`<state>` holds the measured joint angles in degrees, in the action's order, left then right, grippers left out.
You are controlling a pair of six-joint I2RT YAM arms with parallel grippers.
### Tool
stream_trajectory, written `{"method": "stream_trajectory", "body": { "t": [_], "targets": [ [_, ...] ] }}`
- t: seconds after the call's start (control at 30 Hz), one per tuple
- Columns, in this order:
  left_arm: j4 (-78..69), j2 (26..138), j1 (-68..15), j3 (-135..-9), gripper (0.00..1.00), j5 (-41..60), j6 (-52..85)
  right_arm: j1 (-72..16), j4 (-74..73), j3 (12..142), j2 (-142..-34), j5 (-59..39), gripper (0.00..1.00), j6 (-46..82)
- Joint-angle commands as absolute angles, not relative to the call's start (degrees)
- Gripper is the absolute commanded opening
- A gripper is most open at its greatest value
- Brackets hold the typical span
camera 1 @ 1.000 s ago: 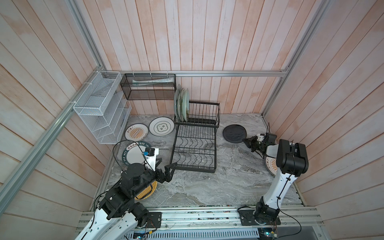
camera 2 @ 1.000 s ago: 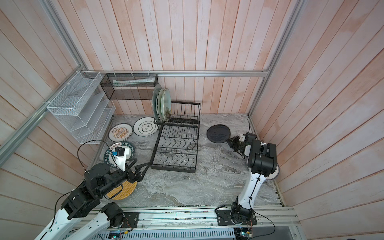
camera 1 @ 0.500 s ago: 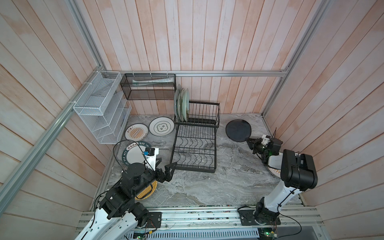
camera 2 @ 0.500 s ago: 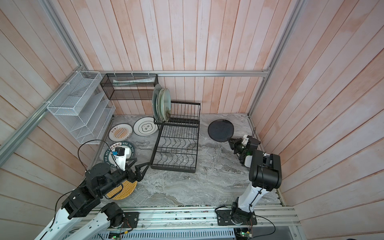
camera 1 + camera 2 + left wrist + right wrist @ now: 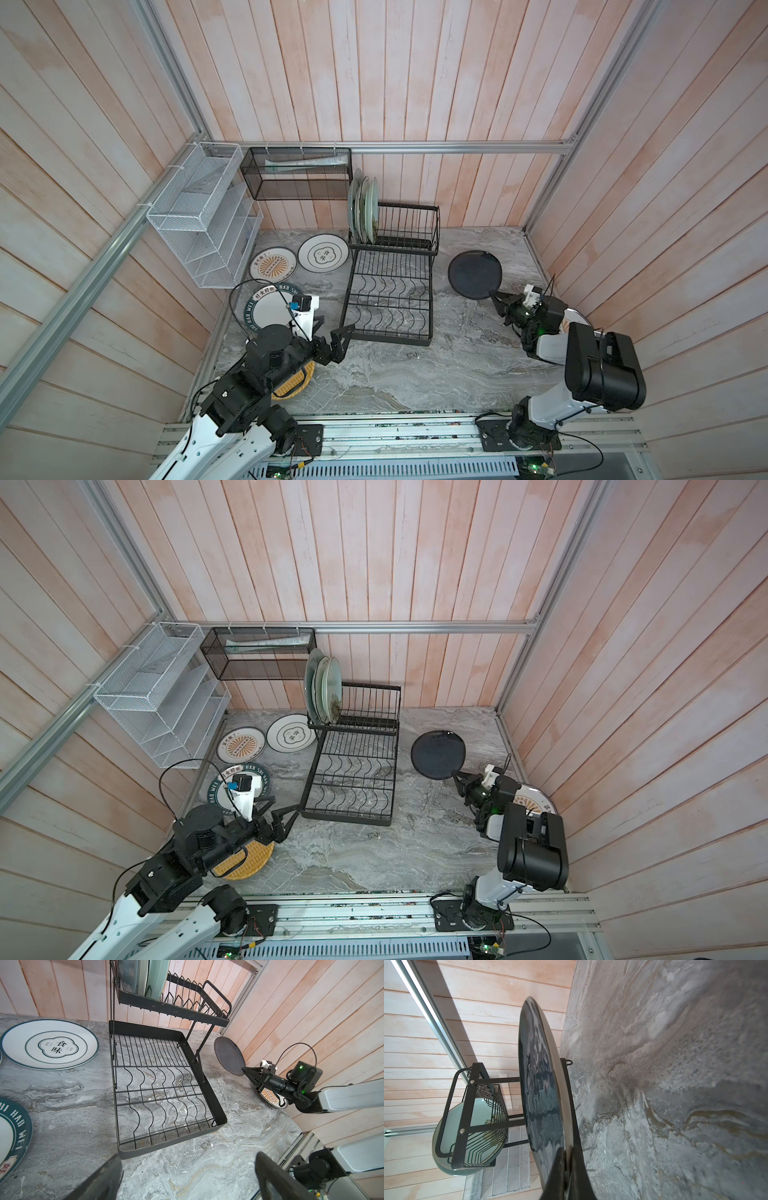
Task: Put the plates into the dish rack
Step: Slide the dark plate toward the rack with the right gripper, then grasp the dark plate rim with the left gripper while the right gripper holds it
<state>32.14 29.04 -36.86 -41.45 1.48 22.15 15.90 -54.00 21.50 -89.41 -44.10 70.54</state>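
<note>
The right claw point(image 5: 496, 296) pinches the black plate point(image 5: 475, 272) by its near rim, tilted edgewise, likely to suit the dish rack point(image 5: 390, 305) slots; the left claw point(image 5: 335, 326) hangs wide, empty.

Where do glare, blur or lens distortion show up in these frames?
Right wrist view: wavy reflections glare on the black plate, and the right tool gripping its rim is a blurred dark shape. Left wrist view: the open left tool is out of focus at the frame edge; the dish rack is sharp. Both top views: even light, soft shadows, wall planks splaying outward.
</note>
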Motion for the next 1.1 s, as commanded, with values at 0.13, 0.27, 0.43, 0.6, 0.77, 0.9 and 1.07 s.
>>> {"method": "stream_trajectory", "body": {
  "t": [0.13, 0.27, 0.43, 0.6, 0.77, 0.9, 1.07],
  "targets": [
    [31.1, 29.7, -36.7, -40.6, 1.00, 2.5, 22.6, 14.5, -60.5, 18.7, -83.9, -48.2, 0.00, 67.7],
    [30.8, 30.3, -36.7, -40.5, 1.00, 3.5, 23.0, 13.4, -60.0, 17.0, -82.2, -48.4, 0.00, 66.9],
    [28.1, 31.3, -36.7, -39.2, 1.00, 5.9, 25.7, 12.3, -61.2, 14.6, -80.8, -49.2, 0.00, 67.8],
    [12.3, 33.5, -36.6, -30.9, 1.00, 10.4, 34.1, 11.6, -62.0, 12.9, -78.7, -49.5, 0.00, 69.2],
    [-6.3, 44.2, -39.4, -26.8, 1.00, 13.0, 40.4, 10.9, -58.5, 12.9, -75.6, -49.5, 0.00, 68.5],
    [-13.9, 56.8, -44.0, -29.8, 1.00, 10.3, 41.1, 10.0, -56.5, 12.6, -73.9, -49.1, 0.00, 68.3],
    [-23.5, 71.7, -44.4, -34.1, 1.00, 12.4, 43.6, 9.0, -56.6, 12.1, -72.8, -49.1, 0.00, 69.1]
  ]
}}
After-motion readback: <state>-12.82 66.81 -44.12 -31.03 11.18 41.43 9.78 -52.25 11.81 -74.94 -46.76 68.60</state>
